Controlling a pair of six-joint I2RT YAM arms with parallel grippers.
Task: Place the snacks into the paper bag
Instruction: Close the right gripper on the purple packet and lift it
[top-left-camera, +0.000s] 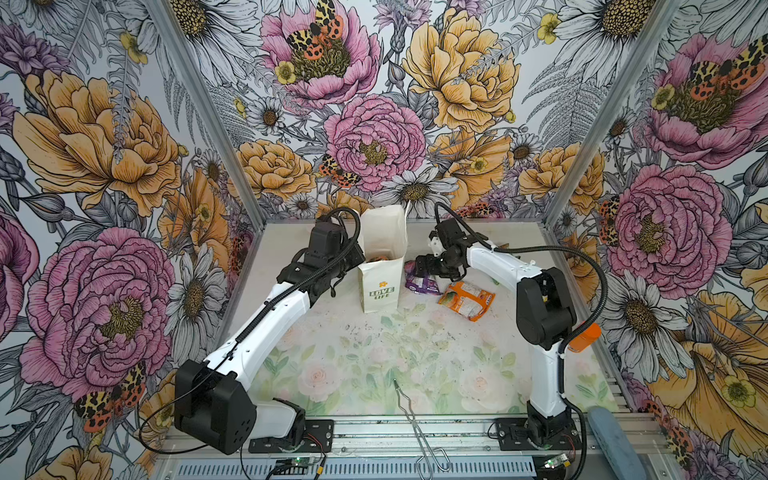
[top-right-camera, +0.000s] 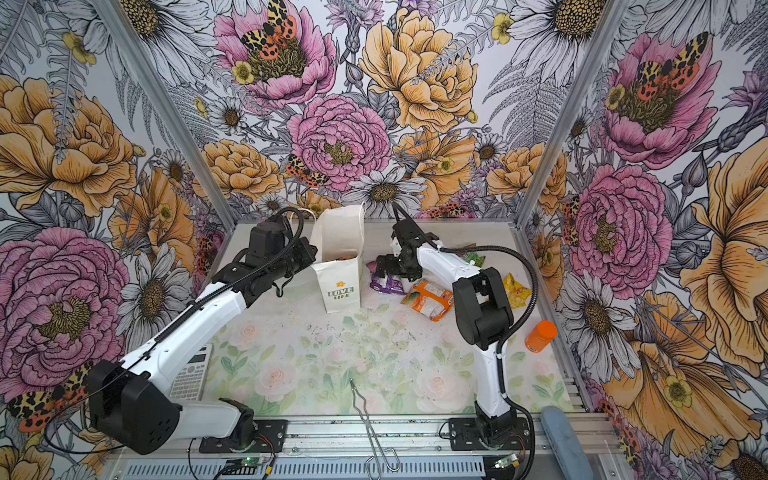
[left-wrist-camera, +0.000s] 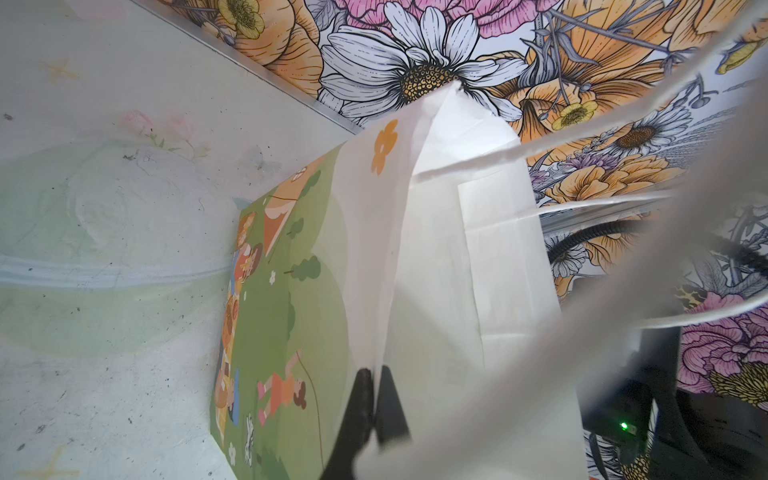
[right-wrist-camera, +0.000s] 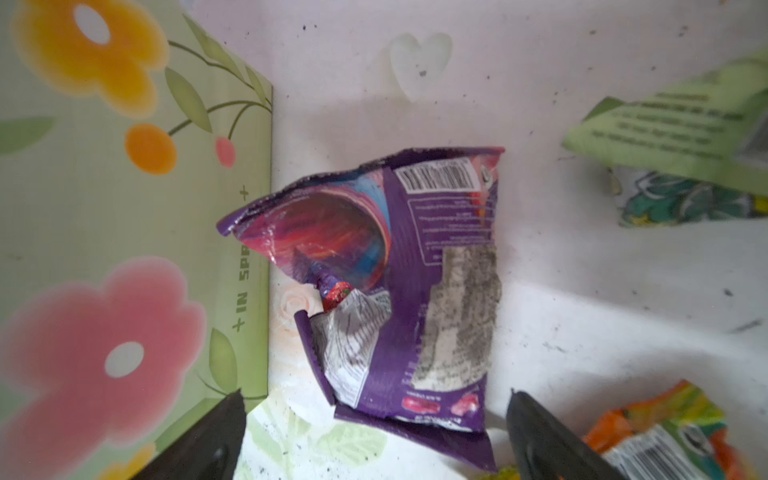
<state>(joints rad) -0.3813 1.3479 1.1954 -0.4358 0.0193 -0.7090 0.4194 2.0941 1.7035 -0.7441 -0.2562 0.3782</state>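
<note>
Now the paper bag (top-left-camera: 380, 286) is standing near the far edge of the table (top-left-camera: 374, 357) (mouth open), the left gripper (left-wrist-camera: 376, 399) clamping its rim, while the right gripper (right-wrist-camera: 374, 395), jaws apart, is hovering over the purple packet (right-wrist-camera: 436, 270) lying beside it.

In both top views, a little below the middle of the frame, the paper bag (top-left-camera: 381, 291) (top-right-camera: 340, 291) reads "LOVE LIFE" in green on its white front. In the right wrist view its green side shows "+ IN SPR", the rest hidden behind the purple packet (right-wrist-camera: 436, 291). That packet carries a barcode and unreadable small print. The green packet (right-wrist-camera: 673, 124) has blurred lines.
</note>
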